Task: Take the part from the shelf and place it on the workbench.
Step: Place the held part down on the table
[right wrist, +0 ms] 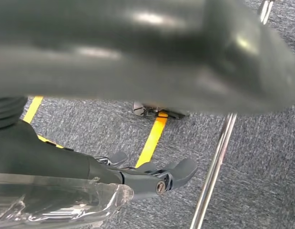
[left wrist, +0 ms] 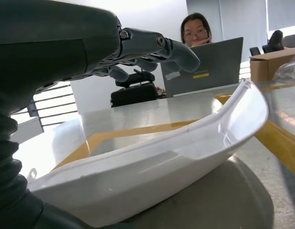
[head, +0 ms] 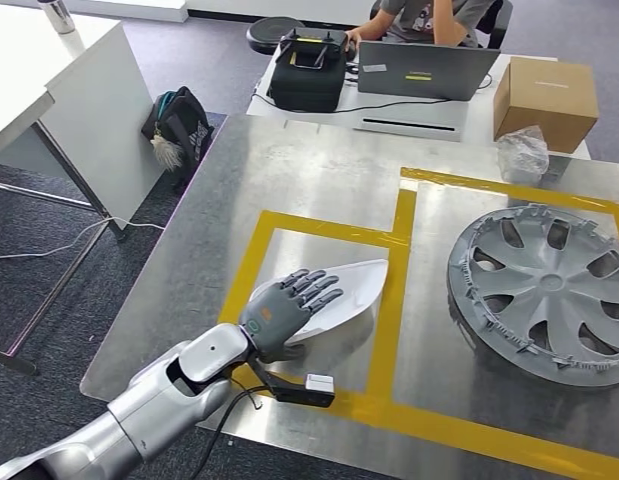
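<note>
On the metal-topped workbench (head: 215,200), inside the near-left square marked out by yellow tape (head: 400,240), lies the white, curved, pointed plastic part (head: 351,295), its near-left end covered by the robot's left hand (head: 287,310). That hand rests on the part with its dark fingers (head: 317,285) stretched out and slightly apart over the top; in the left wrist view the fingers (left wrist: 153,45) hover above the part's (left wrist: 157,167) hollow inner face, and whether the thumb underneath grips the part cannot be told. To the right sits a grey spoked plastic wheel cover (head: 544,290), cut off by the picture's edge. On the far side a person (head: 430,18) sits behind a grey laptop (head: 423,70), only partly visible. The right hand (right wrist: 149,179) hangs over grey carpet, fingers extended with nothing between them, a blurred clear plastic piece (right wrist: 59,200) beside it.
</note>
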